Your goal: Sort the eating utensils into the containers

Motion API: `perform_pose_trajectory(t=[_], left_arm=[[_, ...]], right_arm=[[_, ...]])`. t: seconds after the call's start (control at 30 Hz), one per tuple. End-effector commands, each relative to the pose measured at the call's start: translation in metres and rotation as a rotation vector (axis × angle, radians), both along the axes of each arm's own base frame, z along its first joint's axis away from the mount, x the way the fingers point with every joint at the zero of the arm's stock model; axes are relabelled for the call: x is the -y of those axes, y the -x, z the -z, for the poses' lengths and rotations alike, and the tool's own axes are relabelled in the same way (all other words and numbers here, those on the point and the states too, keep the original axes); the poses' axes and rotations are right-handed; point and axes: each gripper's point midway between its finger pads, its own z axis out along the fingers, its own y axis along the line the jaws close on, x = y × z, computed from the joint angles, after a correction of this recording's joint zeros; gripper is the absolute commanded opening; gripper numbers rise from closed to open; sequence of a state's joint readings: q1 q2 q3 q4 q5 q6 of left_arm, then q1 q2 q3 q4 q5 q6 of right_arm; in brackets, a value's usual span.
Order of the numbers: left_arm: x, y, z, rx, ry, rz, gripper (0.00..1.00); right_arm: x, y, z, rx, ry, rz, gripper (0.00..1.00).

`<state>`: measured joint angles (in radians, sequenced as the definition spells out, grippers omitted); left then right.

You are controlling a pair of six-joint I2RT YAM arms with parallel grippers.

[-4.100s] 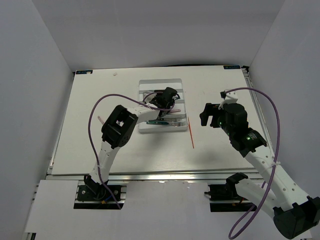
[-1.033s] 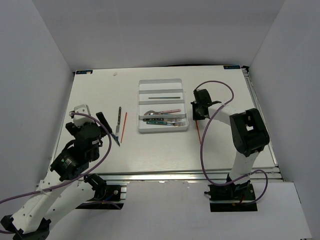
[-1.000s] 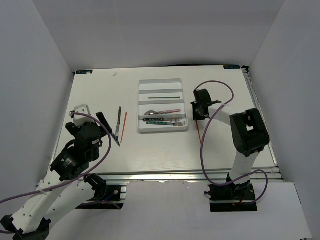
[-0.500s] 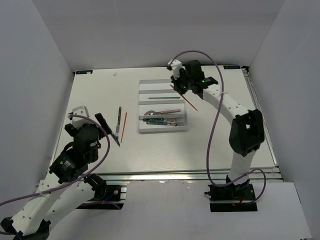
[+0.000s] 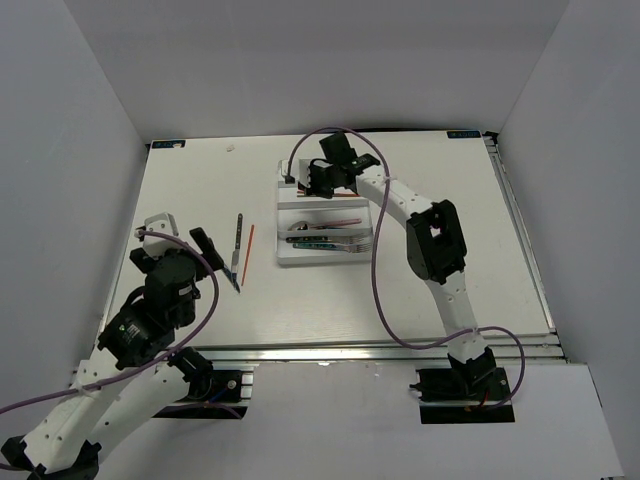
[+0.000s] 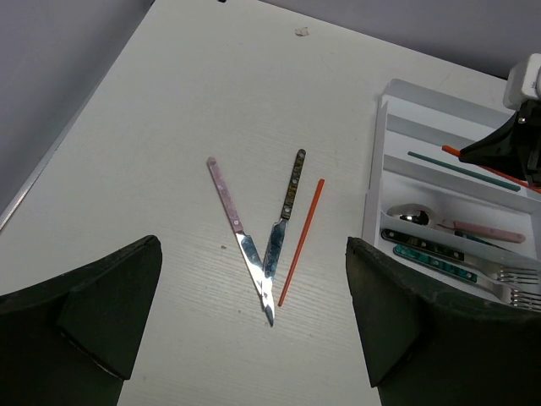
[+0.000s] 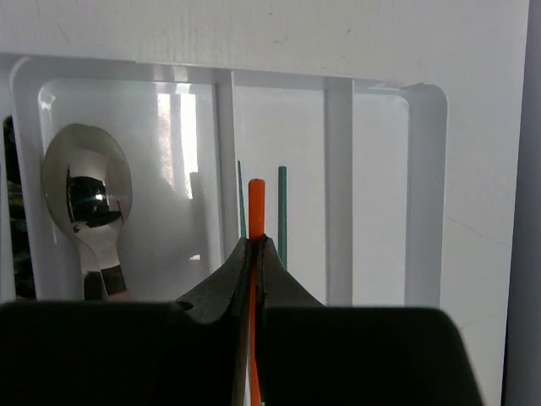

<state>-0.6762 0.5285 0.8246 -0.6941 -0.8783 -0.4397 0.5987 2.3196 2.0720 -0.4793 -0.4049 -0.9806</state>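
Note:
My right gripper [image 7: 255, 245] is shut on an orange-red chopstick [image 7: 256, 201] and hovers over the far compartments of the white tray [image 5: 283, 262]. A dark green chopstick [image 7: 281, 211] lies in the compartment just below it. A spoon [image 6: 412, 217], a pink-handled piece and a fork [image 6: 507, 275] lie in the nearer compartments. Left of the tray on the table lie a pink-handled knife [image 6: 228, 199], a dark-handled knife [image 6: 289, 188] and a second orange-red chopstick [image 6: 302, 239]. My left gripper [image 6: 252, 283] hangs open above these, touching none.
White walls close in the table on three sides. The table's left edge [image 6: 34, 190] runs well away from the loose knives. The right arm [image 5: 410, 205] stretches across the tray's right side.
The right gripper has carried the orange-red chopstick from the table right of the tray, up and leftward, to a spot low over the tray's far compartments. The left arm has risen and swung leftward.

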Motion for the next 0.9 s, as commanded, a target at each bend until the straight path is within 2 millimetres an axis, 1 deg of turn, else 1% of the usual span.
perform_pose_trajectory(t=[0.0, 0.03, 0.07, 0.13, 0.2, 0.23, 0.3, 0.37, 0.4, 0.43, 0.47, 0.5, 0.53, 0.57, 0.6, 0.63, 0.67, 0.7, 0.73, 0.77, 0.8, 0.83, 0.87], left_arm=[[0.006, -0.004, 0.005, -0.014, -0.012, 0.023, 0.98], [0.006, -0.004, 0.005, -0.015, -0.013, 0.023, 0.98], [0.006, -0.004, 0.005, -0.016, -0.015, 0.020, 0.98], [0.006, -0.005, 0.005, -0.016, -0.015, 0.022, 0.98], [0.006, -0.005, 0.006, -0.018, -0.017, 0.020, 0.98], [0.006, -0.005, 0.006, -0.018, -0.017, 0.020, 0.98], [0.007, -0.005, 0.007, -0.021, -0.020, 0.020, 0.98], [0.007, -0.005, 0.007, -0.022, -0.021, 0.019, 0.98], [0.007, -0.006, 0.007, -0.023, -0.022, 0.019, 0.98], [0.007, -0.006, 0.008, -0.026, -0.024, 0.017, 0.98], [0.007, -0.006, 0.007, -0.027, -0.024, 0.020, 0.98], [0.008, -0.007, 0.008, -0.031, -0.027, 0.022, 0.98], [0.010, -0.007, 0.008, -0.034, -0.027, 0.029, 0.98], [0.012, -0.009, 0.010, -0.046, -0.032, 0.036, 0.98], [0.016, -0.011, 0.011, -0.054, -0.045, 0.053, 0.98], [0.020, -0.014, 0.014, -0.069, -0.048, 0.067, 0.98], [0.029, -0.019, 0.019, -0.102, -0.056, 0.086, 0.98], [0.036, -0.023, 0.021, -0.119, -0.039, 0.095, 0.98], [0.044, -0.027, 0.025, -0.144, -0.037, 0.112, 0.98], [0.057, -0.032, 0.024, -0.165, -0.016, 0.152, 0.98], [0.070, -0.041, 0.042, -0.248, -0.044, 0.169, 0.98], [0.078, -0.045, 0.051, -0.294, -0.058, 0.181, 0.98], [0.086, -0.050, 0.053, -0.338, -0.060, 0.192, 0.98]], right_arm=[[-0.005, -0.014, -0.025, 0.133, -0.017, -0.083, 0.00], [-0.005, -0.016, -0.021, 0.133, -0.014, -0.084, 0.00], [-0.005, -0.018, -0.011, 0.130, 0.002, -0.085, 0.00], [-0.006, -0.020, 0.000, 0.123, 0.007, -0.089, 0.00], [-0.011, -0.023, 0.000, 0.145, -0.018, -0.102, 0.00], [-0.011, -0.022, 0.005, 0.138, -0.020, -0.106, 0.00], [-0.014, -0.023, 0.006, 0.143, -0.031, -0.111, 0.00], [-0.016, -0.026, 0.009, 0.140, -0.036, -0.109, 0.07], [-0.016, -0.026, 0.012, 0.134, -0.036, -0.103, 0.21], [-0.016, -0.029, 0.009, 0.140, -0.044, -0.086, 0.28], [-0.015, -0.029, 0.010, 0.139, -0.041, -0.078, 0.37], [-0.014, -0.029, 0.007, 0.143, -0.043, -0.069, 0.52], [-0.015, -0.029, -0.007, 0.157, -0.063, -0.062, 0.78], [-0.015, -0.028, -0.014, 0.160, -0.080, -0.054, 0.89], [-0.016, -0.029, -0.025, 0.176, -0.104, -0.043, 0.89], [-0.014, -0.029, -0.054, 0.215, -0.144, -0.028, 0.89], [-0.013, -0.032, -0.064, 0.239, -0.179, 0.010, 0.89], [-0.010, -0.034, -0.081, 0.265, -0.209, 0.041, 0.89], [-0.005, -0.034, -0.119, 0.320, -0.257, 0.078, 0.89], [0.003, -0.044, -0.146, 0.355, -0.322, 0.186, 0.89], [0.011, -0.046, -0.159, 0.360, -0.366, 0.268, 0.89], [0.026, -0.045, -0.200, 0.386, -0.450, 0.374, 0.89], [0.053, -0.055, -0.218, 0.326, -0.566, 0.626, 0.89]])
